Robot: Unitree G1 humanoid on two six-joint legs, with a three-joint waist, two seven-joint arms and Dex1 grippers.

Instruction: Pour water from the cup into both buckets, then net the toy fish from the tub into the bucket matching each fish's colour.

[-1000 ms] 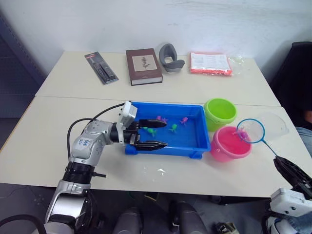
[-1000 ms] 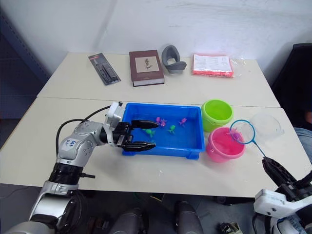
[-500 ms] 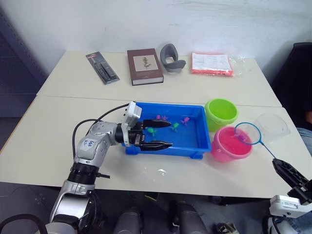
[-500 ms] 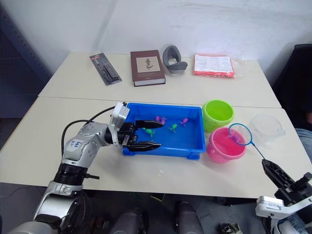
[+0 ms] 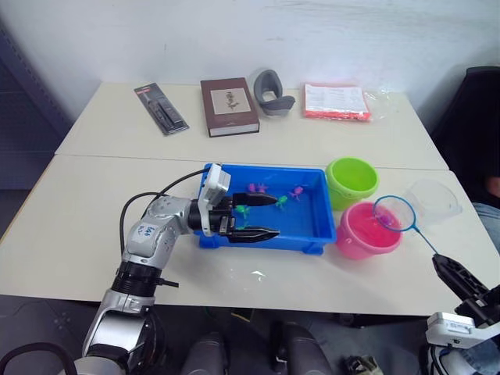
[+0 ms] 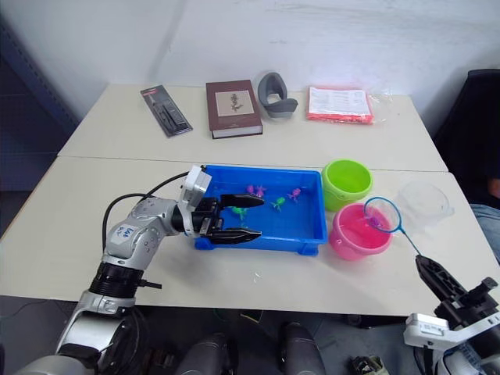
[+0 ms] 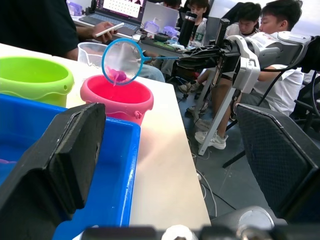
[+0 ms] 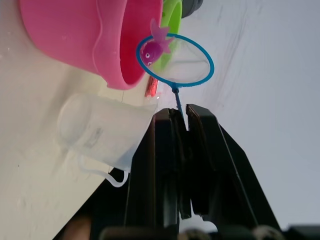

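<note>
The blue tub (image 5: 269,168) sits mid-table with several pink and green toy fish (image 5: 280,201) in it. My left gripper (image 5: 277,216) is open at the tub's left end, one finger over the water and the other along the front wall. My right gripper (image 8: 180,112) is shut on the thin handle of the net (image 5: 394,212). The net's blue hoop hovers over the right rim of the pink bucket (image 5: 363,238) and carries a pink fish (image 8: 152,47). The green bucket (image 5: 351,180) stands just behind the pink one. The clear cup (image 5: 435,201) stands to their right.
At the back of the table lie a black packet (image 5: 160,108), a brown book (image 5: 229,105), a grey curved object (image 5: 272,92) and a red-and-white packet (image 5: 336,100). A black chair (image 5: 476,117) stands at the right. People (image 7: 270,30) sit beyond the table's right end.
The net hoop has drifted slightly left and down toward the pink bucket. My left gripper has slid a little to the right along the tub, still open.
</note>
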